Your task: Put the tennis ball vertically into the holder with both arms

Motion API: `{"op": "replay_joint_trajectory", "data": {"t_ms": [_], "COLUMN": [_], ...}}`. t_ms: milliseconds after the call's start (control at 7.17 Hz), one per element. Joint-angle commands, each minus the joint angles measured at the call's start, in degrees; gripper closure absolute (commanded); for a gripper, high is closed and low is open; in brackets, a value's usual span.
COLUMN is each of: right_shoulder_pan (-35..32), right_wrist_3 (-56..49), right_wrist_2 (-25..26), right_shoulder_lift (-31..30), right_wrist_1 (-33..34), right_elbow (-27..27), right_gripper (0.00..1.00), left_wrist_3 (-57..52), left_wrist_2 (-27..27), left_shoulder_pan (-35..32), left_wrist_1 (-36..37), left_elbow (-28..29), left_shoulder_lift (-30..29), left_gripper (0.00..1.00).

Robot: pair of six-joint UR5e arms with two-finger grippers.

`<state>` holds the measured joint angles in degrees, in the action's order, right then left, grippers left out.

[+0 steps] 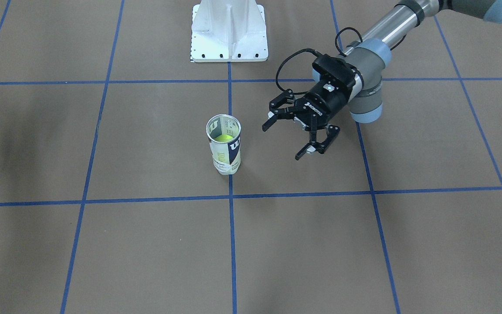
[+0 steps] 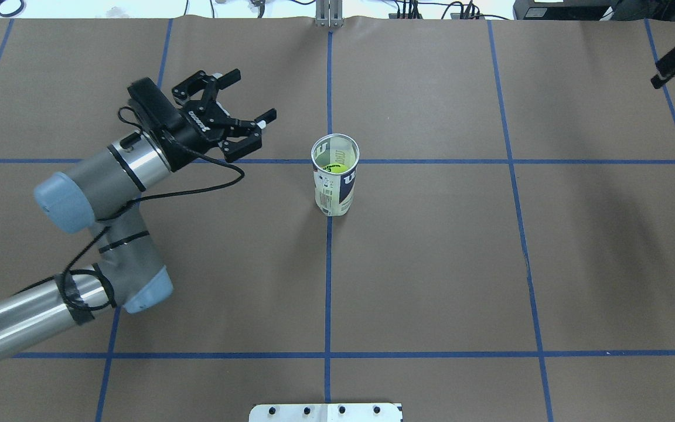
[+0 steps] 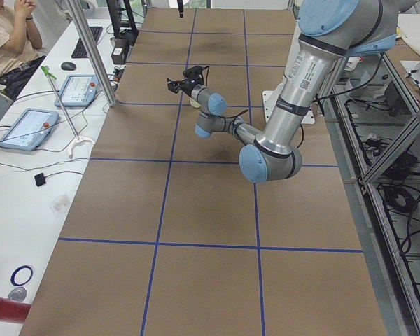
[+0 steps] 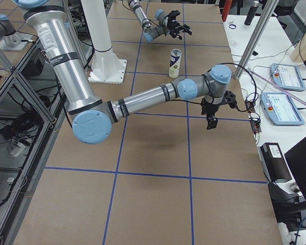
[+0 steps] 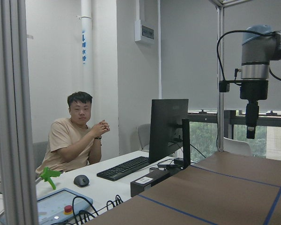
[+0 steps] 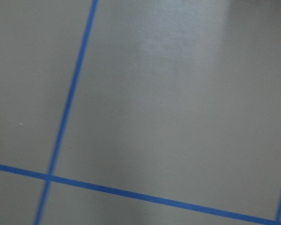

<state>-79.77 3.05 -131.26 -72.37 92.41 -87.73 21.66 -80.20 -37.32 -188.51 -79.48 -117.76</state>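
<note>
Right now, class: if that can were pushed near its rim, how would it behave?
The can stands tall and narrow, so a high push would probably tip it, then it might roll. Its clear wall looks thin, likely light and squashy. The ball low inside it may steady it slightly.

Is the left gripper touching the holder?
No, the left gripper is open and stands apart from the holder, with bare table between them.
</note>
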Motion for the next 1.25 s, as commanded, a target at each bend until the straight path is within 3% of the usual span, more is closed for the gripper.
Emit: {"op": "replay_joint_trajectory", "data": {"t_ms": [0,279,558,697,837,1115], "right_shoulder_pan": [-6.3,-8.4,-8.4,-8.6,-8.7,-8.7], "right_wrist_3": [-9.3,-9.5,-9.5,-9.6,-9.6,-9.6], "right_wrist_2": [-0.1,-0.1,-0.2,-0.1,-0.1,0.0], "right_shoulder_lift": [-7.5,-10.3,-10.9,-10.9,-10.9,-10.9], "right_wrist_1": [-1.2,-1.1,-1.2,-1.2,-1.2,-1.2], "right_elbow": [0.6,0.6,0.5,0.5,0.5,0.6], "right_gripper": [0.01,0.01,0.01,0.01,0.01,0.01], "left_wrist_3": [0.2,-0.1,-2.1,-8.1,-13.3,-18.1], "left_wrist_2": [-9.7,-27.8,-47.3,-49.1,-56.4,-58.5], "left_shoulder_pan": [-9.1,-21.3,-35.2,-40.1,-43.1,-47.4], "left_wrist_1": [6.1,17.1,30.3,35.9,45.1,69.4], "left_elbow": [-1.1,-1.0,-0.5,-0.7,0.0,-0.5], "left_shoulder_lift": [5.8,10.3,9.8,10.1,10.4,13.9], "left_gripper": [0.01,0.01,0.01,0.01,0.01,0.01]}}
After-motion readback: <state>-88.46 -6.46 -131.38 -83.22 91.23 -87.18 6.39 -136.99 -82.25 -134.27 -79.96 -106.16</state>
